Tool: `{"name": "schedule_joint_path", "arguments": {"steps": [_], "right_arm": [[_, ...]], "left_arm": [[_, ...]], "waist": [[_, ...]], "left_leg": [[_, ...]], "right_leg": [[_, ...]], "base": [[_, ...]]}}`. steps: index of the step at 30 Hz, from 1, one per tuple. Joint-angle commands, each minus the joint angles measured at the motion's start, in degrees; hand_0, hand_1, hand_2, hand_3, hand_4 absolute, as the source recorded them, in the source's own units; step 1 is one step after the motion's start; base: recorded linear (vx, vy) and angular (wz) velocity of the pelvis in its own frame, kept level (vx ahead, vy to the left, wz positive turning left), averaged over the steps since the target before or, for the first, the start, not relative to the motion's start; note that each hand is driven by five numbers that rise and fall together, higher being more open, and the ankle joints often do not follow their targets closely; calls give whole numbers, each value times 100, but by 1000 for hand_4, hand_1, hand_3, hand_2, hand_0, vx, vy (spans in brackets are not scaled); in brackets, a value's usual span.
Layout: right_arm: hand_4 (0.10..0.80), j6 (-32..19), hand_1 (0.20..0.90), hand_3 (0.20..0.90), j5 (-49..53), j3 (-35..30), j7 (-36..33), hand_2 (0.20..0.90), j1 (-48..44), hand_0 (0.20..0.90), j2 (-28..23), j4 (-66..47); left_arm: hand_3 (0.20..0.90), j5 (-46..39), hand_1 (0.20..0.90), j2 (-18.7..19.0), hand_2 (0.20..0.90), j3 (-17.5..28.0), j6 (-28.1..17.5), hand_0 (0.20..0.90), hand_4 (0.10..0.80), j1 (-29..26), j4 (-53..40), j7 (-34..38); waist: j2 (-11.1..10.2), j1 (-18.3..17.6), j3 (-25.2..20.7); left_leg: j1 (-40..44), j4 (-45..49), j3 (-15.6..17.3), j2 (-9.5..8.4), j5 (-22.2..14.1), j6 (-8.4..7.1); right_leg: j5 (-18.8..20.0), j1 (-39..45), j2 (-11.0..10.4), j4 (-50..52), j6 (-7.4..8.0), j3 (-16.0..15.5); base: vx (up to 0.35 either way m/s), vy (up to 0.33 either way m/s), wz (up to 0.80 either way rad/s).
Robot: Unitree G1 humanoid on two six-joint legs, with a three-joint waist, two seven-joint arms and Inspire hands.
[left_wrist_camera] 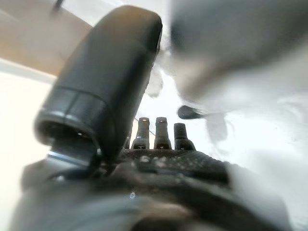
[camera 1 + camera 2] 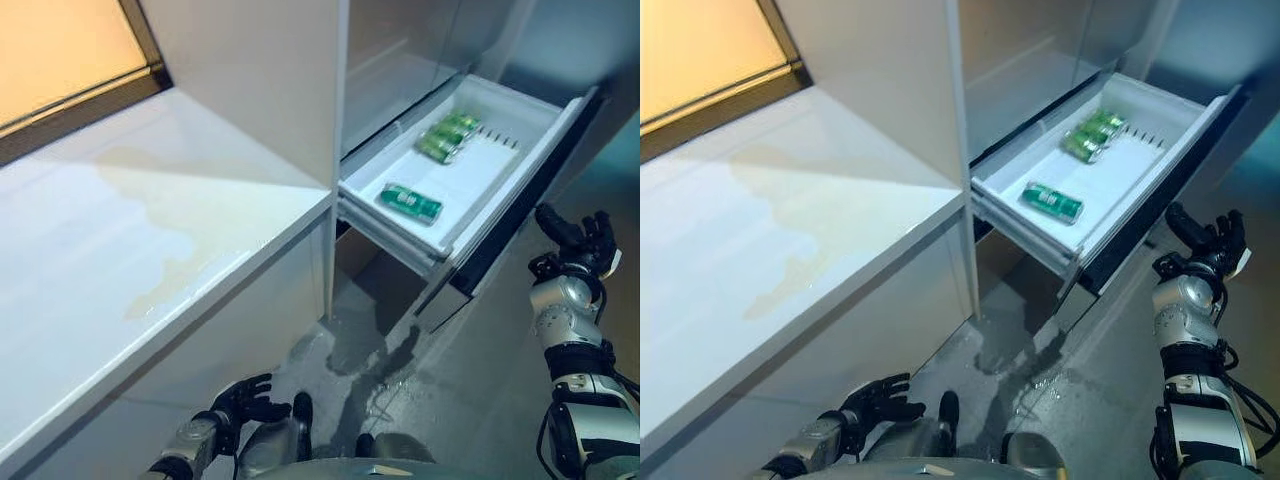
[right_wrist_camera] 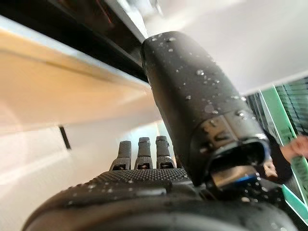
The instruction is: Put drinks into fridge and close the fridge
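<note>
The white fridge drawer [image 2: 520, 150] stands pulled out at the upper right. A green can [image 2: 410, 203] lies on its side near the drawer's front. More green cans [image 2: 447, 136] lie together further back. My right hand [image 2: 578, 243] is open and empty, held up just right of the drawer's dark front panel [image 2: 520, 225], apart from it. In the right wrist view its fingers [image 3: 139, 154] are straight. My left hand [image 2: 243, 400] is low by the floor, open and empty; its fingers [image 1: 157, 134] are straight in the left wrist view.
A long white counter [image 2: 140, 250] runs along the left, with a pale stain on it. The white fridge cabinet [image 2: 260, 80] rises beside the drawer. The grey floor [image 2: 390, 370] below the drawer is wet.
</note>
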Motion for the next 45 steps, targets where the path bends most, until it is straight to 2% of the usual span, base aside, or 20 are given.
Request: {"name": "schedule_joint_path", "arguments": {"steps": [1, 6, 13, 18, 23, 33, 40, 45], "right_arm": [[800, -635, 900, 900, 195, 122, 425, 900, -611, 900, -417, -544], [800, -792, 900, 900, 25, 378, 721, 900, -984, 900, -447, -734], [800, -734, 900, 900, 58, 796, 1428, 900, -1453, 900, -599, -1058], [800, -536, 900, 900, 216, 1087, 1907, 900, -1892, 900, -659, -1126], [800, 8, 900, 900, 397, 1637, 2586, 900, -2560, 900, -697, -1009], [800, 244, 900, 900, 371, 2158, 2714, 900, -3445, 900, -522, -534], [800, 136, 900, 900, 349, 2175, 2598, 900, -3485, 900, -464, -359], [800, 1, 900, 900, 278, 2156, 2370, 900, -3414, 900, -425, -282]], "left_arm": [[900, -79, 900, 151, 900, -108, -84, 900, 800, 102, -288, 194], [900, -258, 900, 165, 900, -79, -84, 900, 800, 73, -506, 362], [900, -354, 900, 135, 900, -64, -218, 900, 800, 192, -586, 344], [900, -383, 900, 108, 900, -113, -320, 900, 800, 249, -642, 300], [900, -380, 900, 141, 900, -238, -358, 900, 800, 294, -704, 196], [900, -361, 900, 232, 900, -390, -326, 900, 800, 315, -659, 122], [900, -316, 900, 264, 900, -390, -330, 900, 800, 348, -576, 109], [900, -266, 900, 326, 900, -372, -371, 900, 800, 383, -510, 72]], "waist": [[-77, 156, 116], [28, 201, 398], [117, 272, 511], [159, 359, 520], [207, 531, 496], [275, 784, 446], [269, 872, 389], [229, 894, 343]], "left_leg": [[-386, 1719, -43, -188, -1681, 434], [-1021, 2297, -53, -294, -1801, 477], [-1392, 2503, -75, -385, -1743, 464], [-1522, 2577, -101, -428, -1722, 452], [-1597, 2620, -184, -496, -1680, 436], [-1427, 2326, -385, -569, -1527, 416], [-1166, 2065, -508, -578, -1474, 414], [-915, 1699, -571, -519, -1351, 392]], "right_leg": [[785, -831, -323, 469, 20, 49], [548, -1530, -288, 1206, -101, 70], [488, -1961, -222, 1536, -182, 48], [449, -2101, -229, 1672, -209, 5], [422, -2168, -278, 1785, -218, -50], [466, -1967, -415, 1634, -155, -133], [524, -1674, -529, 1401, -78, -186], [665, -1424, -553, 1023, 6, -226]], "base": [[-169, 53, 7], [-83, 65, 4], [-20, 65, 0], [-2, 55, -3], [34, 59, 1], [46, 28, 12], [56, -7, 18], [22, -32, 18]]}}
